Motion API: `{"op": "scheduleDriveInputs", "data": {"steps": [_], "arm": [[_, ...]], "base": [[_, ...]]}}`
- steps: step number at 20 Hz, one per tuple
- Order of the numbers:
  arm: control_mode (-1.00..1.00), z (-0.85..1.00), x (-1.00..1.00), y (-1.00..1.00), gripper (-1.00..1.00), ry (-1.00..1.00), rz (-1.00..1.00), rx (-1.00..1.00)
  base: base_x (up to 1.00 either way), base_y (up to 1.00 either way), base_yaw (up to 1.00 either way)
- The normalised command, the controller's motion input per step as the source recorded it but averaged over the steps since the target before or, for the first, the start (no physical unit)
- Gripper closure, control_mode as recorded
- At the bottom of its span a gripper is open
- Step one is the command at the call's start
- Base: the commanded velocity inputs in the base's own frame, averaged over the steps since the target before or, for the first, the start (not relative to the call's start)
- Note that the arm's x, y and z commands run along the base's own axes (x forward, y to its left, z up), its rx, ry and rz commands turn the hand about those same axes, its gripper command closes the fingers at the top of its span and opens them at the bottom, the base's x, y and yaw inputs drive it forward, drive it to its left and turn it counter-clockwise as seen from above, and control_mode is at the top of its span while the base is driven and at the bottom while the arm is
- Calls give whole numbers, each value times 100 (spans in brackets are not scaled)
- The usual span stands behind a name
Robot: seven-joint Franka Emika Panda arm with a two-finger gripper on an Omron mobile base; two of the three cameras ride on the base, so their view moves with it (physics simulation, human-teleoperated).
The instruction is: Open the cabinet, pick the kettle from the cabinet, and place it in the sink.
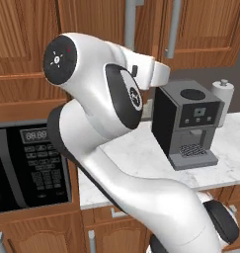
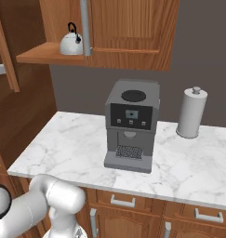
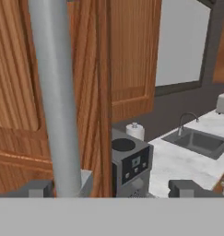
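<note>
The white marble tabletop [image 2: 72, 139] carries a coffee machine [image 2: 130, 124] before a grey wall. The squat silver-white kettle [image 2: 70, 42] with black arched handle sits on the open cabinet [image 2: 128, 32] shelf. The claw [image 3: 109, 189] stands wide around the door's grey bar handle [image 3: 56, 97].

Even, soft rendered light fills all three views, with no visible lamp. The marble surface [image 2: 77, 139] looks bright and free of glare. The coffee machine [image 2: 130, 125] casts only a faint shadow at its base. The robot arm [image 1: 106, 128] carries gentle shading. The hand view is coarse and slightly blurred; the grey bar handle [image 3: 56, 97] looks soft-edged.
</note>
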Motion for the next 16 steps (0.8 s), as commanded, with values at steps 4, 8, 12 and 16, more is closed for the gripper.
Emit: {"op": "scheduleDriveInputs", "data": {"steps": [4, 8, 12, 16], "arm": [[-100, 0, -42, -35, -100, -4, 0, 30], [-100, 1, -31, -45, -100, -5, 0, 37], [-100, 0, -16, -54, -100, -6, 4, 39], [-100, 1, -5, -51, -100, -6, 9, 40]], "base": [[0, 0, 0], [0, 0, 0], [0, 0, 0], [0, 0, 0]]}}
